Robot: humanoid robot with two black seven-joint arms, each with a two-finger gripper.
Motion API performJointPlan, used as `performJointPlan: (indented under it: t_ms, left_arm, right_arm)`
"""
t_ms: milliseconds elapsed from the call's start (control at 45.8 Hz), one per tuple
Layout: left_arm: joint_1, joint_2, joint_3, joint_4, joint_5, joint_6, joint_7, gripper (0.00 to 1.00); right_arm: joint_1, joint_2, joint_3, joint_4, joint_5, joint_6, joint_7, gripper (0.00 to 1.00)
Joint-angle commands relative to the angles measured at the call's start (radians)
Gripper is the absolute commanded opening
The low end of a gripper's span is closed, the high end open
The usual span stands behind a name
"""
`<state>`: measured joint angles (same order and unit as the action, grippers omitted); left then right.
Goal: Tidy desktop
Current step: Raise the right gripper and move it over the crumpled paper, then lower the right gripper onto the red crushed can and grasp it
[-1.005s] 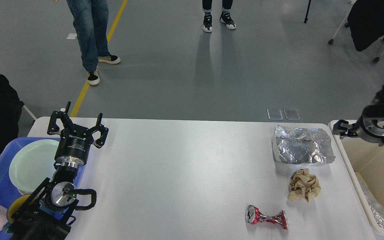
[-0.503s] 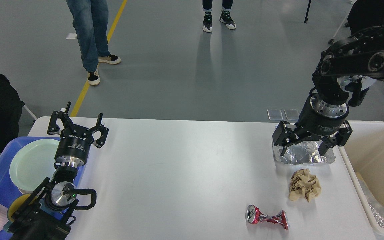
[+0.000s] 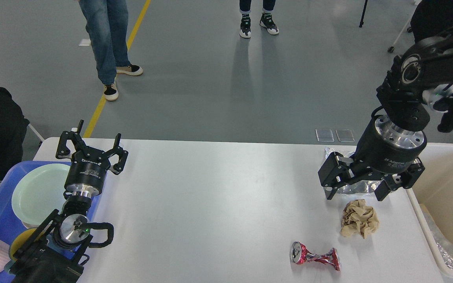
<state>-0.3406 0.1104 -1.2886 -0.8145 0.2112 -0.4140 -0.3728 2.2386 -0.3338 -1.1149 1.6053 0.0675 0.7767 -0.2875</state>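
This looks like a robot test hall or lab: wide grey floor (image 3: 210,86) with a yellow line (image 3: 110,84) painted across it, people in jeans (image 3: 104,39) and sneakers (image 3: 258,24) standing by watching, wheeled chairs (image 3: 403,31) off at the far right.

A white desktop (image 3: 218,204) holds crumpled foil (image 3: 348,188), a brown paper wad (image 3: 359,223) and a crushed red can (image 3: 315,256) near its right end.
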Motion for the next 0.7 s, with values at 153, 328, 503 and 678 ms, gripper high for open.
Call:
performJointPlan:
  t_ms: [153, 328, 503, 678]
  left_arm:
    - [0.000, 0.000, 0.000, 0.000, 0.000, 0.000, 0.000, 0.96]
    - [0.000, 0.000, 0.000, 0.000, 0.000, 0.000, 0.000, 0.96]
    - [0.000, 0.000, 0.000, 0.000, 0.000, 0.000, 0.000, 0.96]
    - [0.000, 0.000, 0.000, 0.000, 0.000, 0.000, -0.001, 0.96]
  right_arm:
    - [-0.131, -0.008, -0.005, -0.004, 0.126, -0.151, -0.004, 1.00]
    - [-0.232, -0.002, 0.001, -0.002, 0.348, -0.301, -0.116, 0.81]
    - [-0.375, 0.013, 0.032, -0.005, 0.587, -0.522, -0.176, 0.90]
    - [-0.514, 0.006, 0.144, -0.018, 0.724, -0.735, -0.174, 0.93]
